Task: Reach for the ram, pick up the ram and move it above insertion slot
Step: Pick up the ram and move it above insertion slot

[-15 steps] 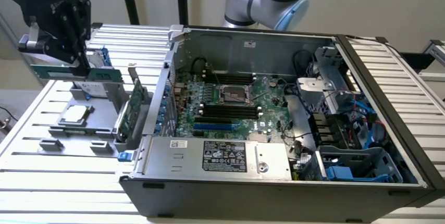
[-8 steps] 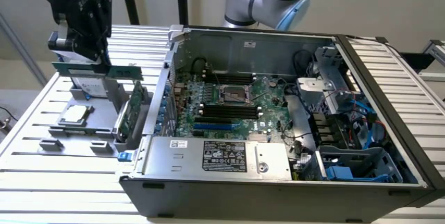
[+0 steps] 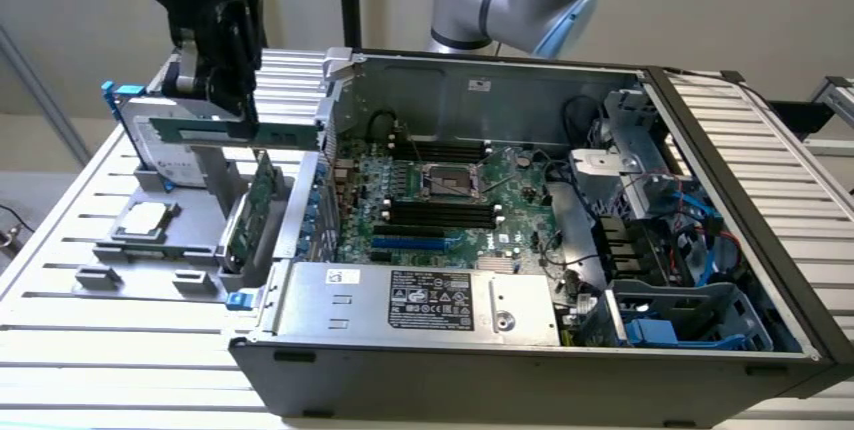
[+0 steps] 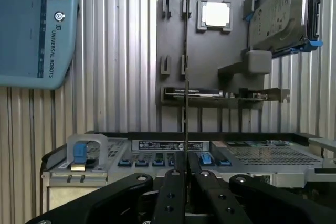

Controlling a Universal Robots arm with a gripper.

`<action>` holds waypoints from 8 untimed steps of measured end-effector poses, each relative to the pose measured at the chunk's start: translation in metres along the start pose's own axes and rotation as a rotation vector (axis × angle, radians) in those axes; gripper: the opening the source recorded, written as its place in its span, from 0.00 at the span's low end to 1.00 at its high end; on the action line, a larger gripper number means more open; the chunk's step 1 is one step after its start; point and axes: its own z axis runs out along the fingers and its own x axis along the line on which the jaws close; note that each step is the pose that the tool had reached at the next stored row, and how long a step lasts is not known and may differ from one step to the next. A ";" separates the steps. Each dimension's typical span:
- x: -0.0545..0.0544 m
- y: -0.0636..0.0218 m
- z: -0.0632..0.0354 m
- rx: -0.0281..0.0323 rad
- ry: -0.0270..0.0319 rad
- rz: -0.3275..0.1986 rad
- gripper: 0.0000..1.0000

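Above the gray tray (image 3: 80, 250), tool (image 3: 238, 110) grips ram (image 3: 234, 134) lengthwise, level.

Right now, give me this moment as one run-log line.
gripper: shut on ram | ram: lifted clear of grey parts holder, level | position: beside open computer case, not yet above insertion slot

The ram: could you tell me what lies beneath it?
The grey holder tray, with the expansion card standing just beneath. The hard drive behind is partly covered by the ram and gripper.
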 end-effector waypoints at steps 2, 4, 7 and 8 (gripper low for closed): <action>0.000 -0.0091 -0.0005 -0.0001 -0.0069 0.000 0.13; 0.000 -0.0181 -0.0009 -0.0001 -0.0128 -0.001 0.13; 0.000 -0.0316 -0.0017 -0.0002 -0.0181 -0.001 0.13; 0.000 -0.0363 -0.0019 -0.0001 -0.0192 -0.001 0.13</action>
